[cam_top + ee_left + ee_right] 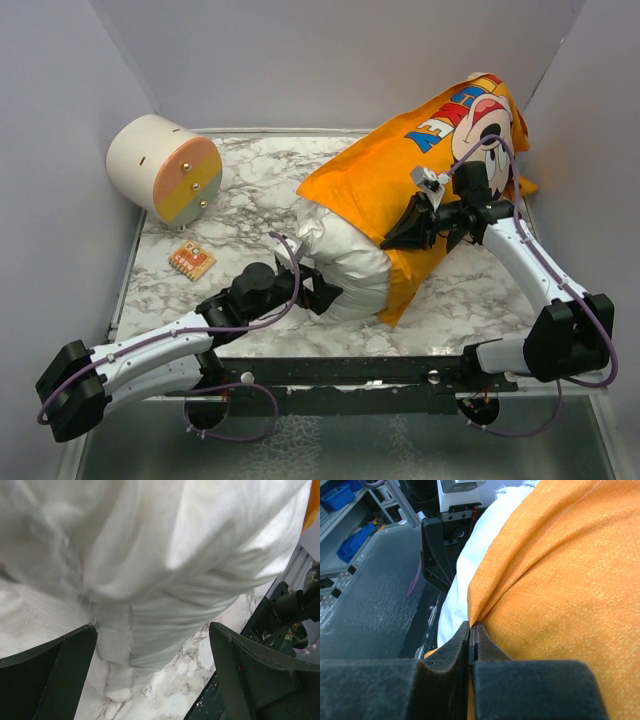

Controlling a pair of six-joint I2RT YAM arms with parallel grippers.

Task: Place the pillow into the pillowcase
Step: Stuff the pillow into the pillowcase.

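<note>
Pillow [340,255]: mostly sheathed in the pillowcase [400,165]; its white end is left bulging from the open edge, mid-table.
Room: bare table [260,190] is seen left of it, up to the cylinder [160,168].
Left gripper [325,292]: spread wide around the bare end.
Right gripper [471,626]: pressed together, pinching a pillowcase fold.
Writing: coloured letters, not fully readable.
</note>
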